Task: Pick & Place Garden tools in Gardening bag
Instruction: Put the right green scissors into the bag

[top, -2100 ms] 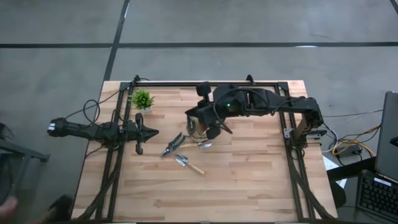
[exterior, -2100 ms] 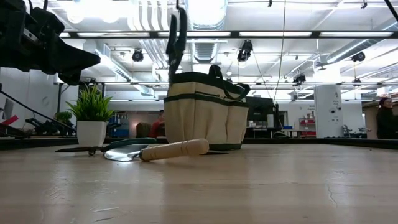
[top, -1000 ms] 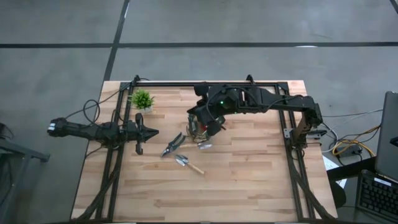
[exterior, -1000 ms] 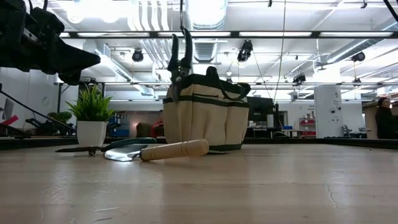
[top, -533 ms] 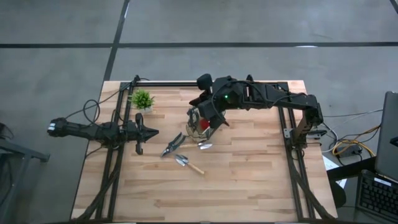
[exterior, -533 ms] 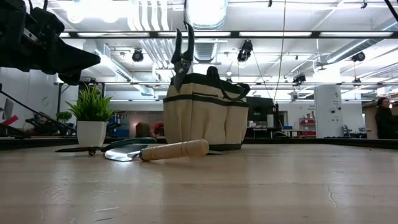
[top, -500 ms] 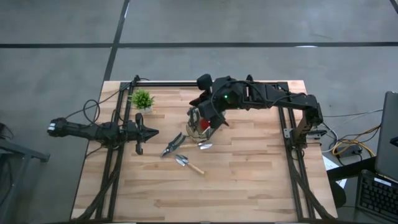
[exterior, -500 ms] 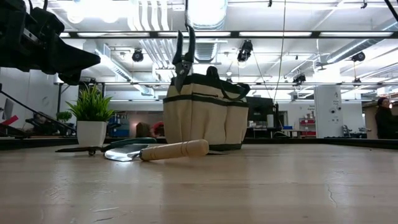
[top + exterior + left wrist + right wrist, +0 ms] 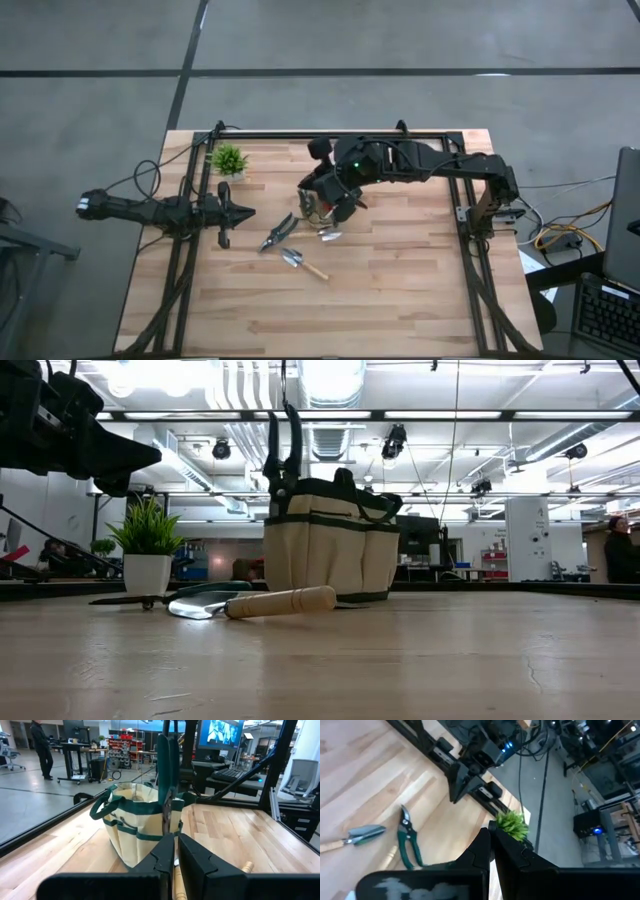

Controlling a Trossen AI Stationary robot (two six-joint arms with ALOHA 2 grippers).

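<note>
The tan gardening bag with green trim [image 9: 330, 545] stands upright on the table and also shows in the left wrist view [image 9: 135, 827]. My right gripper [image 9: 489, 841] hovers above the bag's left rim [image 9: 322, 198], shut on a green-handled pruner [image 9: 166, 785] that hangs down over it [image 9: 282, 455]. A second pruner [image 9: 277, 232] and the wooden-handled trowel [image 9: 303, 264] lie flat on the table near the bag. My left gripper [image 9: 176, 857] waits shut and empty at the table's left [image 9: 246, 212]. The red-headed piece is hidden. My right gripper holds the pruner by the upper ends of its handles [image 9: 166, 740], coming from above. The fingers themselves lie past the top of the low and left wrist views. The pruner hangs upright, blade end [image 9: 280, 495] down at the bag's left rim; inside or outside, I cannot tell.
A small potted plant [image 9: 229, 160] stands at the far left of the table. A grey metal piece [image 9: 328, 234] lies on the table just near of the bag. Bare wood spreads over the table's near half. A person [image 9: 41, 740] stands in the room beyond.
My right gripper has sunk a little above the bag, turning as it went. The pruner has stayed upright in its hold, sinking slightly and ending over the bag's left rim.
</note>
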